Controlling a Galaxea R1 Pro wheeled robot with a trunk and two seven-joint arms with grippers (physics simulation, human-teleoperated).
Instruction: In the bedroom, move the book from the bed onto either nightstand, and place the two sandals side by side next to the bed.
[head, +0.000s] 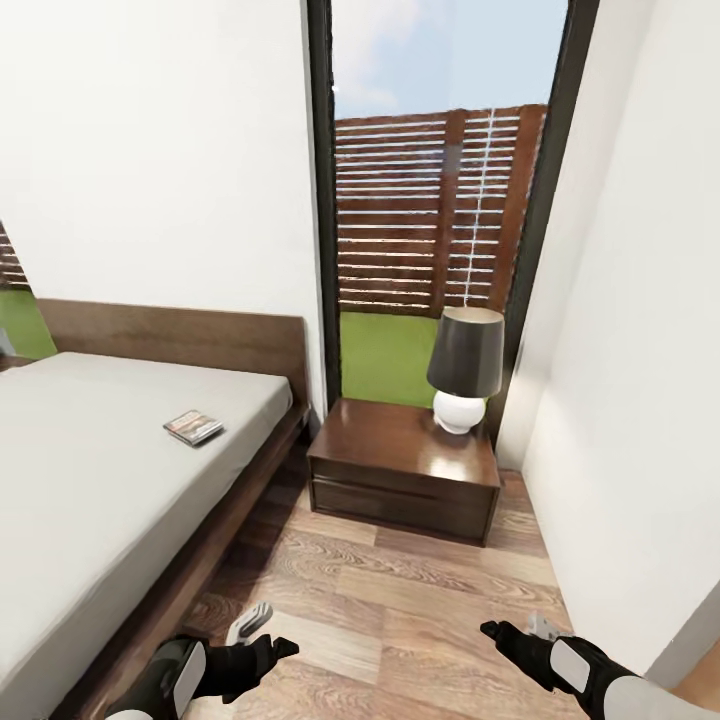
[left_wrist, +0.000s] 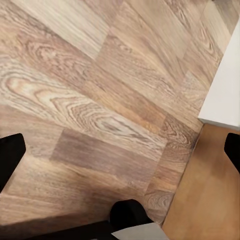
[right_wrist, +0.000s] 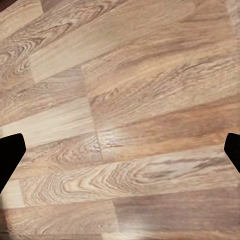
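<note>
Facing the gap between bed and wall, the robot carries both arms low over the wood floor (head: 400, 600), a sensible posture for driving, since nothing is in hand yet. The left gripper (head: 262, 636) hangs just beside the bed (head: 90, 480) frame; in its wrist view the two dark fingertips (left_wrist: 10, 155) sit at opposite edges of the picture, so the jaws stand wide and empty over bare planks. Well ahead of those jaws and to their left, the book (head: 193, 427) lies flat on the grey mattress near the edge that faces the nightstand, within likely reach from the aisle. Its long axis appears to run slantwise, roughly from the mattress edge toward the headboard, cover up.

Ahead of and between the two grippers stands the nightstand (head: 400, 480), its top free except for a lamp (head: 466, 375) at the far right corner, leaving room for the book. The right gripper (head: 512, 634) hovers near the wall, jaws likewise wide and empty.
</note>
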